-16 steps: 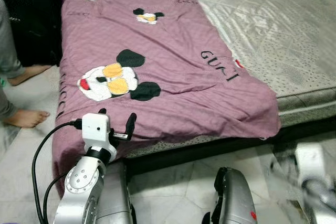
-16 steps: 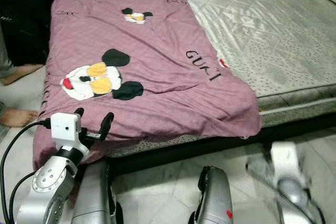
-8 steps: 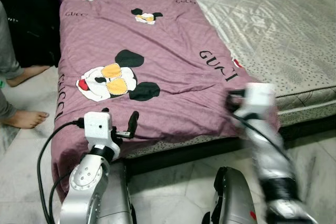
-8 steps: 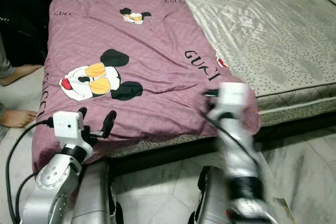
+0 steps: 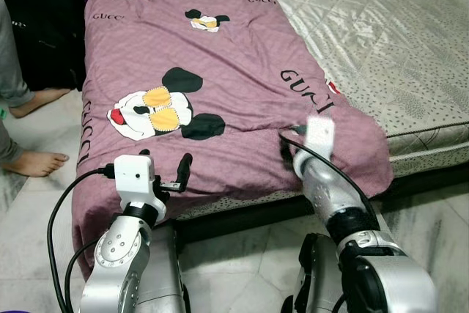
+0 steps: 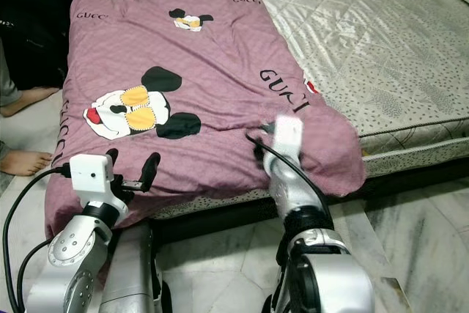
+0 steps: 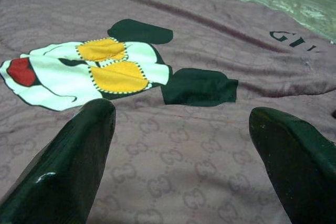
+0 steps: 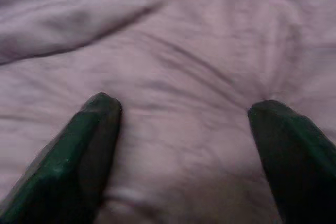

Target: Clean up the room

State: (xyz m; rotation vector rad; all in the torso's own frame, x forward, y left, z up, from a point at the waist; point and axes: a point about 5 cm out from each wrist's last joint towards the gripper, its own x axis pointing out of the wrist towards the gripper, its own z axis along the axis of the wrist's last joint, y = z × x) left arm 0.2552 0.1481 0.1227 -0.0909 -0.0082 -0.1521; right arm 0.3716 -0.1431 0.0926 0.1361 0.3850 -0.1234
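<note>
Since both pincers gape wide and empty, the left gripper [image 5: 164,168] and right gripper [image 8: 181,145] seem poised to seize the purple blanket's [image 5: 220,64] near edge.

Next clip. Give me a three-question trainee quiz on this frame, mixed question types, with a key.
1. True or false: both end effectors are open.
2. Which end effector sits nearer the blanket's cartoon print? A. left B. right
3. Fill in: beside the blanket, the bare mattress surface is ____ in colour.

Key
1. True: the left end effector has its fingers spread over the blanket's near edge, and the right end effector shows its fingers wide apart close above the cloth.
2. A
3. Grey, with a sheen.
</note>
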